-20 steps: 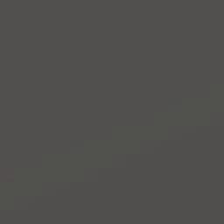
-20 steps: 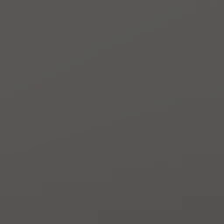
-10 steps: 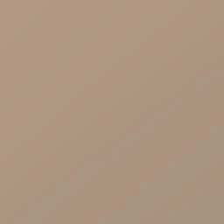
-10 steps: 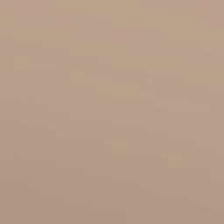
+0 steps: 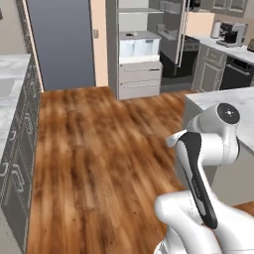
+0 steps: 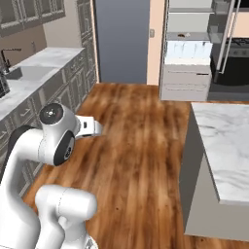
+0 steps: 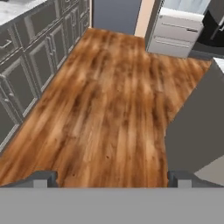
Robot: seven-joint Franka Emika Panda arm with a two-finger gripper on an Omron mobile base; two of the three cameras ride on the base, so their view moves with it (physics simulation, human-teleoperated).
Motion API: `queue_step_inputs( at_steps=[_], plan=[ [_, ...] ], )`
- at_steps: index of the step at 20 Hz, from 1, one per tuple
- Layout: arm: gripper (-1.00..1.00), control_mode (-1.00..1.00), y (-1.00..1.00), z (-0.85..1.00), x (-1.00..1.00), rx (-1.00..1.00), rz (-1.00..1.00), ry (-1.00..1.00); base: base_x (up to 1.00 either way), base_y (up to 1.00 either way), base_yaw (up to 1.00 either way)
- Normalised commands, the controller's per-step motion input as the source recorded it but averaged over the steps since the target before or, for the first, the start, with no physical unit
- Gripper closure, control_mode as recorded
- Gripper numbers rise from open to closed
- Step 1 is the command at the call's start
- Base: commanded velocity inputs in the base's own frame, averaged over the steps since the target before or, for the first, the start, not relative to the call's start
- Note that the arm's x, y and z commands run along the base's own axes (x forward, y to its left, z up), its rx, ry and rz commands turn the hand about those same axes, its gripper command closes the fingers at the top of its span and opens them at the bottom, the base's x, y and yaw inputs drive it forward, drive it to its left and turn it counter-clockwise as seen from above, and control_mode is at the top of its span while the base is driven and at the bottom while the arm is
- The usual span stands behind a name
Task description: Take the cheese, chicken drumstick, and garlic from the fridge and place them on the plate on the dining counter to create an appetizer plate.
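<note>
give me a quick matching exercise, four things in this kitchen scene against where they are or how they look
Things:
1. fridge
2. dining counter
3. claw
4. coffee machine

Descriptions:
a. open, pointing down at the wooden floor
b. at the far end of the room, door swung open
c. on the far right counter in the left base view
d. white marble slab to the arm's right

Pairs: 1-b, 2-d, 3-a, 4-c
</note>
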Motion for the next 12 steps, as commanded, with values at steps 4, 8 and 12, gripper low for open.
queue_step_inputs(
  at_steps=[4, 8, 12],
  plan=[
    [-1.00, 1.00, 0.00, 0.00, 0.00, 0.00, 0.00, 0.00, 1.00, 0.03, -0.02],
    [-1.00, 1.00, 0.00, 0.00, 0.00, 0.00, 0.00, 0.00, 1.00, -0.16, -0.08],
    [-1.00, 1.00, 0.00, 0.00, 0.00, 0.00, 0.00, 0.00, 1.00, -0.34, -0.10]
  ],
)
